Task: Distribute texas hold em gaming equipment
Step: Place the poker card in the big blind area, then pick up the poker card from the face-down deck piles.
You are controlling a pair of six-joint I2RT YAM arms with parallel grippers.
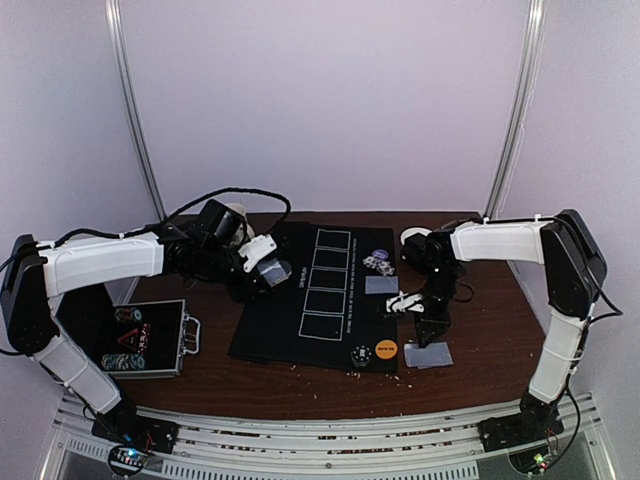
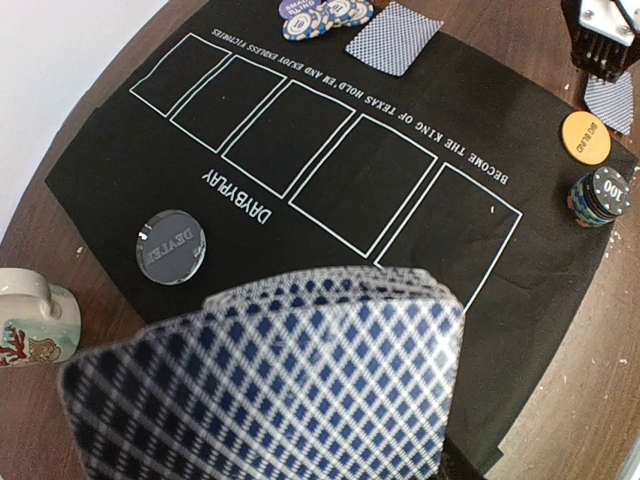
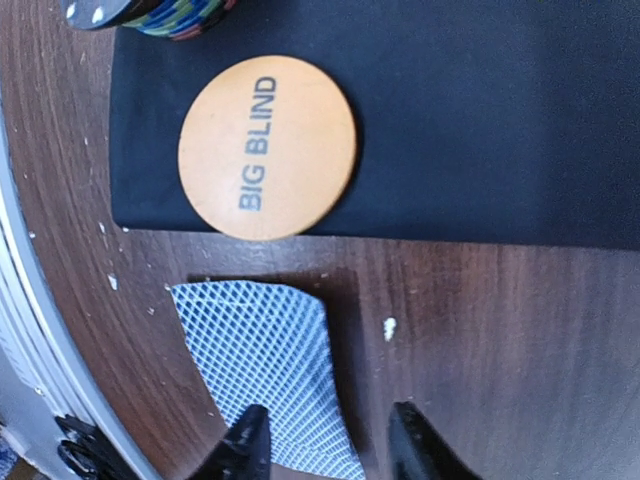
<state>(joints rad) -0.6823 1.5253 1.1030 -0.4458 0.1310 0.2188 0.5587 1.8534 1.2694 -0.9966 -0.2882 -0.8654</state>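
Observation:
My left gripper point(image 1: 266, 268) is shut on a fanned deck of blue-checked cards point(image 2: 270, 390) and holds it above the left edge of the black mat point(image 2: 330, 130); the cards hide its fingers in the left wrist view. My right gripper point(image 3: 328, 450) is open just above the wood, off the mat's near right corner. Its left finger point(image 3: 245, 445) overlaps a face-down card point(image 3: 262, 370) lying there, also seen from above point(image 1: 428, 355). The orange BIG BLIND disc point(image 3: 266, 146) and a chip stack point(image 2: 598, 196) sit at that corner. Another card point(image 2: 392, 37) and loose chips point(image 2: 320, 15) lie at the mat's far right.
A clear DEALER disc point(image 2: 170, 246) lies on the mat's far left part. A white patterned mug point(image 2: 30, 318) stands on the wood beside it. An open metal chip case point(image 1: 140, 340) sits at the near left. Five outlined card boxes run down the mat's middle point(image 1: 322, 300).

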